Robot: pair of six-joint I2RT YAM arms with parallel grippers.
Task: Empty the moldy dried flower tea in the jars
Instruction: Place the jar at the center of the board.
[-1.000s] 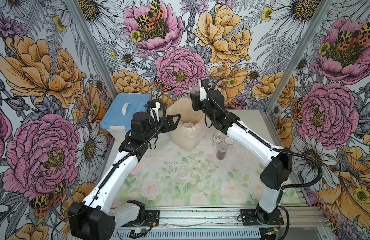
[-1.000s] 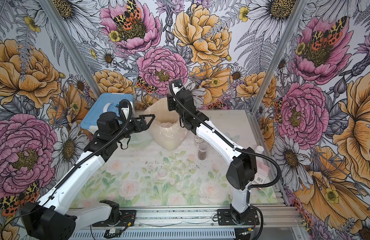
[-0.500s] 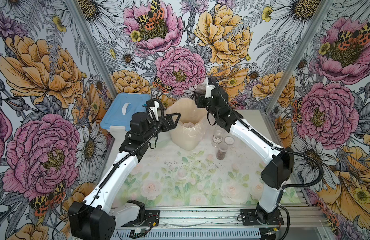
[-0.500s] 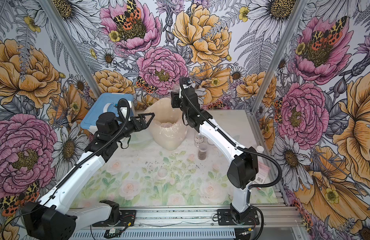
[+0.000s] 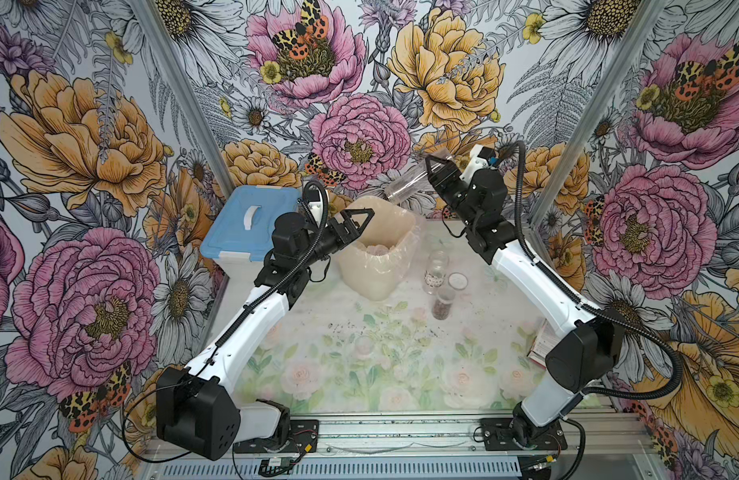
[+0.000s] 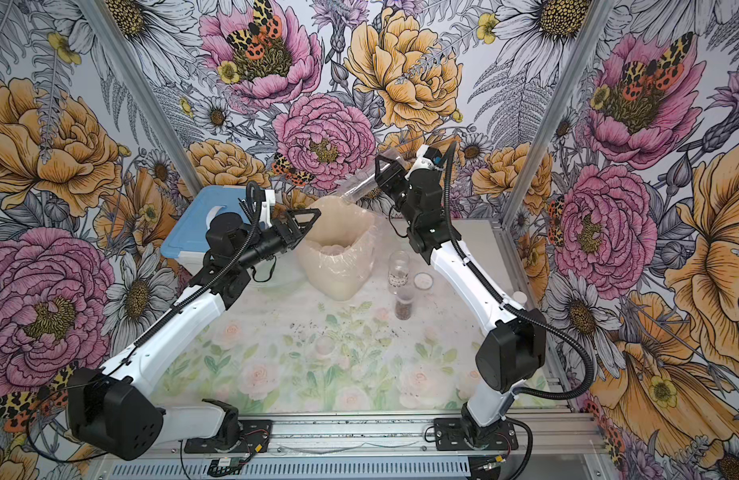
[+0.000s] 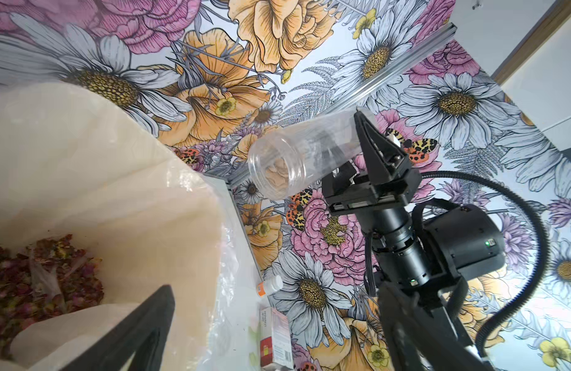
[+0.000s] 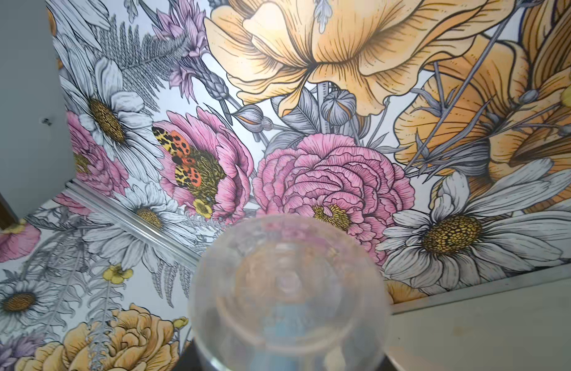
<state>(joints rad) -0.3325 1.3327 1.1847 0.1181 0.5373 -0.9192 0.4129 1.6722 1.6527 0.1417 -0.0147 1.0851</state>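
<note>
Nearest, on the floral mat (image 5: 317, 374), a faint round translucent lid (image 6: 324, 345) lying flat, with dark specks (image 5: 347, 326) scattered just beyond. At the mat's right edge, partly behind the right arm, a red-and-white carton (image 5: 540, 347). Farther in, right of centre, a small clear jar (image 5: 443, 305) standing upright, its lower part filled with dark brown dried flower tea (image 5: 441, 311). Just behind and almost touching, a taller labelled jar (image 5: 435, 272), also upright, contents hard to make out. Beside both, a second round lid (image 5: 458, 281) flat on the mat. Next back, a cream bin (image 5: 372, 282) lined with a clear bag and open at the top. Inside, in the left wrist view, a heap of reddish-pink and brown buds and petals (image 7: 36, 279). At the bin's left rim, the left gripper (image 5: 359, 222), jaws spread fully wide with nothing between; contact with the rim impossible to judge. Behind and to the left, a white box (image 5: 251, 224) with a blue lid. Farthest and highest, the right gripper (image 5: 436, 166), partly closed across the body of a third clear jar (image 5: 407, 185). Lidless and looking empty, tipped with its mouth lower than its base, pointing toward the bin's back rim and held clear above.
</note>
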